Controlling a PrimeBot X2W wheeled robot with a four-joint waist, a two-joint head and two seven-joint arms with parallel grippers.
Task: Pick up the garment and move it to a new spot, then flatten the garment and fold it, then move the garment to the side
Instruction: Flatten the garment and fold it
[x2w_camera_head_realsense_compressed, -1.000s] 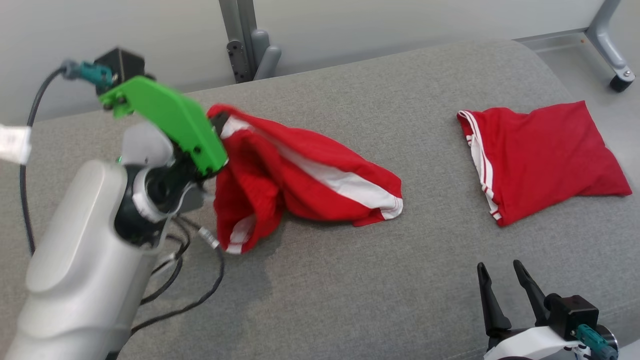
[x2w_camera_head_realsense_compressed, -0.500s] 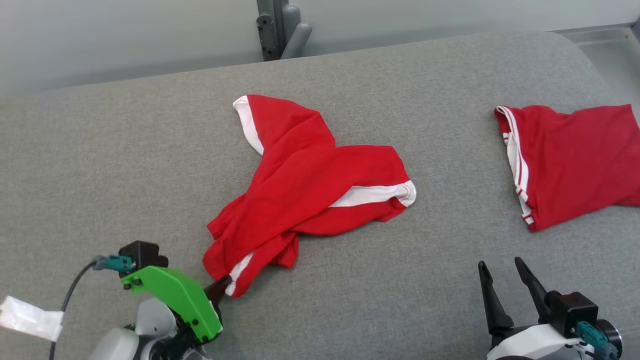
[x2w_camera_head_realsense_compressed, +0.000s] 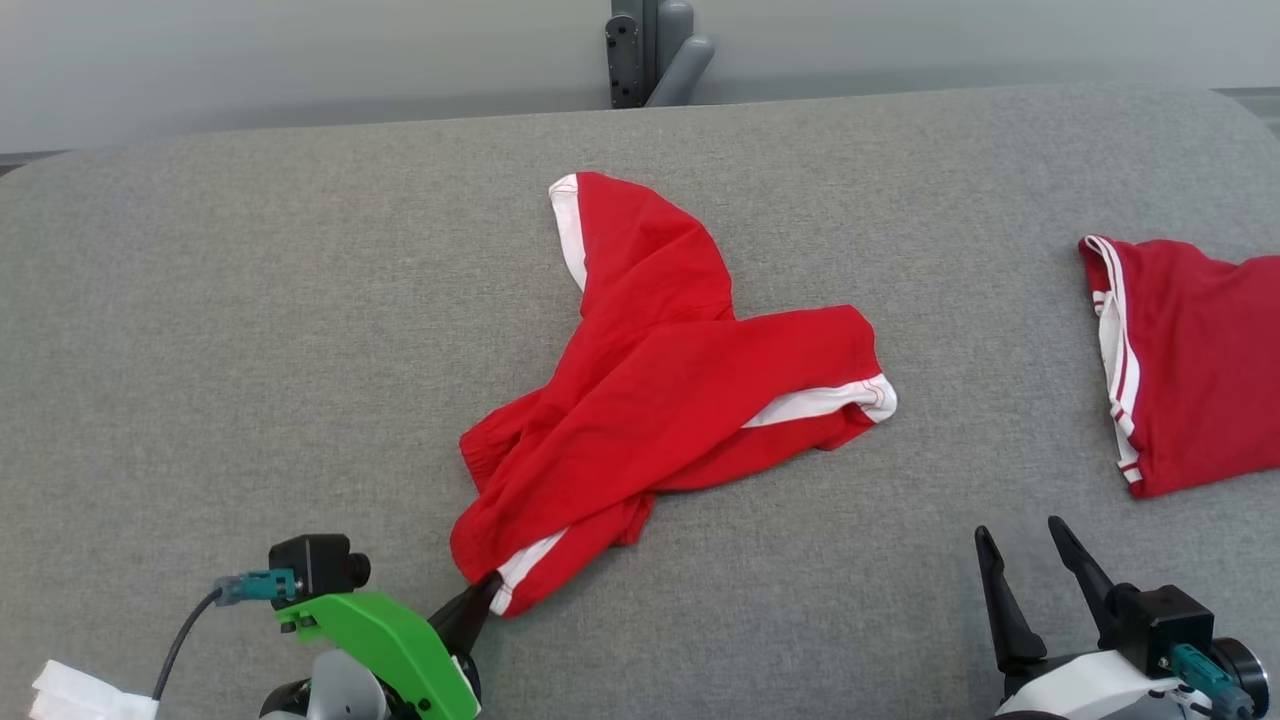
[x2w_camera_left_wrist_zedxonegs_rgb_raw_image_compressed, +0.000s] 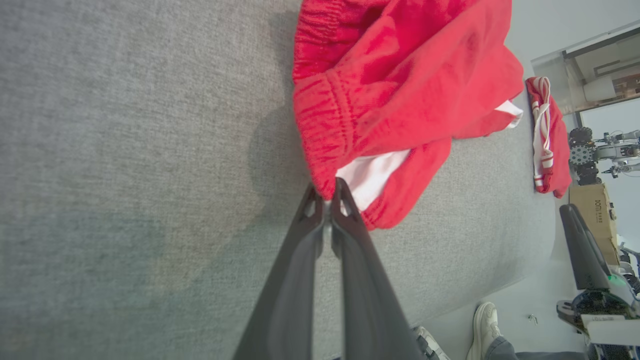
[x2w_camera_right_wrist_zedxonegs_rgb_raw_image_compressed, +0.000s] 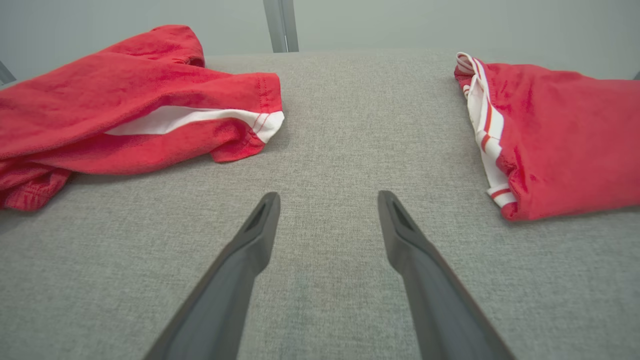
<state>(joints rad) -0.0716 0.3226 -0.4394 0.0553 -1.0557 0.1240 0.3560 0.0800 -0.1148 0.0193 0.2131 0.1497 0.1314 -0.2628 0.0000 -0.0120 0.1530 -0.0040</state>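
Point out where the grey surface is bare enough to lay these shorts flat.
The widest bare stretch of grey surface lies left of the crumpled shorts. A narrower strip runs between them and the folded garment, ahead of the right gripper. Crowded where the left gripper pinches them.

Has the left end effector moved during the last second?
Yes. Measured against the folded red garment, the left end effector has come nearer to the robot, dragging the red shorts by the waistband.

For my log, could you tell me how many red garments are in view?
2: the central crumpled garment, pinched by the left gripper; a folded garment at the right edge.
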